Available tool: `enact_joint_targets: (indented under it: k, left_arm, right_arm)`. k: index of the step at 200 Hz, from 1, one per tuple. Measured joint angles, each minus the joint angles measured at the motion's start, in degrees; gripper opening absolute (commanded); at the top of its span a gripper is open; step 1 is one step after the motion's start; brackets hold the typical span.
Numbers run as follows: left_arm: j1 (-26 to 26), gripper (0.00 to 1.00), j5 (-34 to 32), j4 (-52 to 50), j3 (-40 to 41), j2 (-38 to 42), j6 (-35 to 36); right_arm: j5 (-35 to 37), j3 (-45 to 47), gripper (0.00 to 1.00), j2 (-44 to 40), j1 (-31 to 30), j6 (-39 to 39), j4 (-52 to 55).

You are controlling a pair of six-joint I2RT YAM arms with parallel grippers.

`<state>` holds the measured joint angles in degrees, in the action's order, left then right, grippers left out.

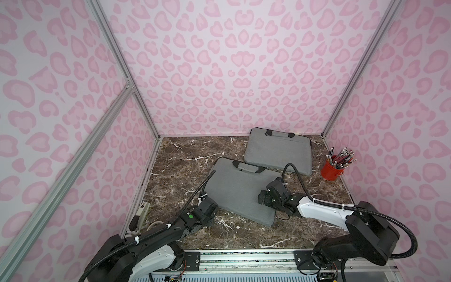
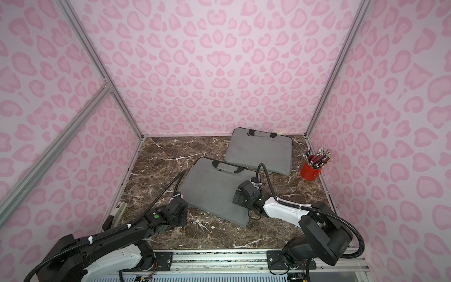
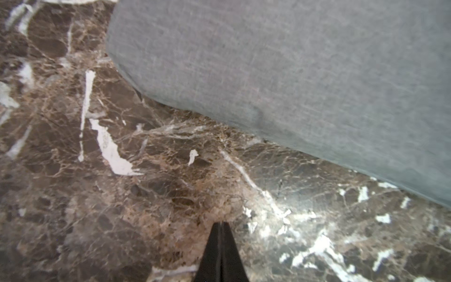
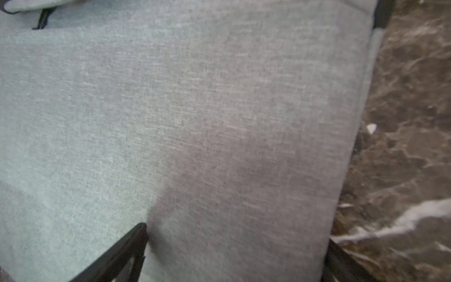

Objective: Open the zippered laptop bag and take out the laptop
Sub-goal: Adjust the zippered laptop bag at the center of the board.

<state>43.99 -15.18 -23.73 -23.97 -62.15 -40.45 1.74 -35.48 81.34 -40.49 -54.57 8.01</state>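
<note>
The gray laptop bag (image 1: 240, 193) lies flat in the middle of the marble table (image 1: 185, 156), with a 2nd bag (image 1: 278, 151) behind it near a red cup of pencils (image 1: 332, 171). The left gripper (image 3: 220, 228) is pressed together over bare marble just off the bag's near left corner. The right gripper (image 4: 236, 233) is spread wide over its right edge.

Tabletop (image 1: 185, 151) bare at back left; pencil cup (image 1: 332, 171) crowds right edge.

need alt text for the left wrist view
The left gripper, shut and empty, points at a brown marble table. A corner of a grey laptop bag lies just ahead, clear of the gripper.
</note>
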Motion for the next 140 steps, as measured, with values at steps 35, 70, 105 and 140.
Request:
enact_joint_targets:
  k: [35, 70, 105, 140]
  left_arm:
    - [-0.3, 0.01, -2.9, 2.4, -1.9, -4.7, 0.0]
    - [-3.2, 0.01, -5.3, 5.9, -4.0, -10.1, 0.0]
    - [-7.7, 0.01, -6.6, 9.2, -8.4, -16.1, 1.6]
    - [-13.6, 0.04, -7.8, 10.9, -12.1, -18.4, 5.0]
  right_arm:
    - [-2.2, 0.6, 0.92, -0.4, -1.6, 1.5, -1.0]
    - [-5.7, -0.5, 0.9, 1.4, -5.3, 4.1, -2.6]
    - [-11.3, -3.7, 0.88, 5.7, -10.1, 7.4, -5.5]
    - [-16.5, -5.1, 0.88, 6.6, -13.3, 10.5, -8.3]
